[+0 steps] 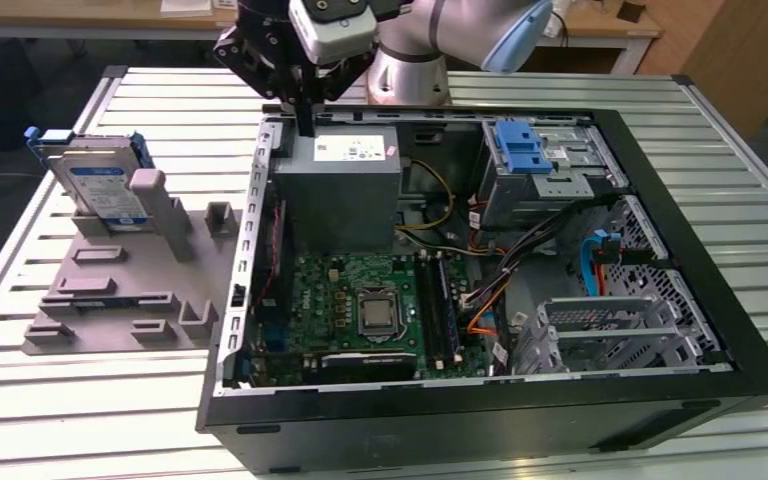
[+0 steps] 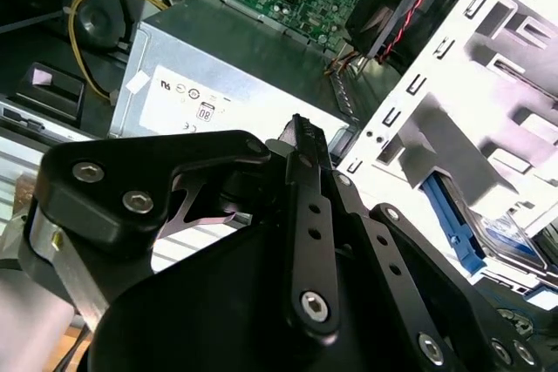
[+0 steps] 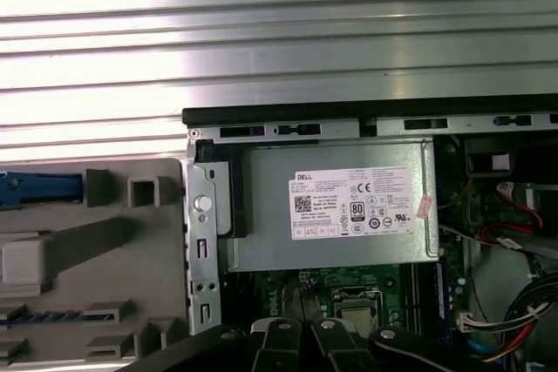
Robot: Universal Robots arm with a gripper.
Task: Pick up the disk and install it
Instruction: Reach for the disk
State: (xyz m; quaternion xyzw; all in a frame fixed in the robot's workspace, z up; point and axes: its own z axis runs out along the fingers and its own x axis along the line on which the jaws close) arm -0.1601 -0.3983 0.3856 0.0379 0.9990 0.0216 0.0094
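Observation:
The disk, a silver-grey drive with a white-and-blue label in a blue carrier, stands upright in a grey fixture at the exterior view's left, beside the open computer case. Its blue carrier edge also appears in the second wrist view and the first wrist view. My gripper hangs over the back edge of the case, above the grey power supply, well to the right of the disk. Its fingers are shut, with nothing between them.
Inside the case lie a green motherboard, loose cables and a metal drive cage with a blue plastic bracket on top. The case and fixture rest on a slatted metal table.

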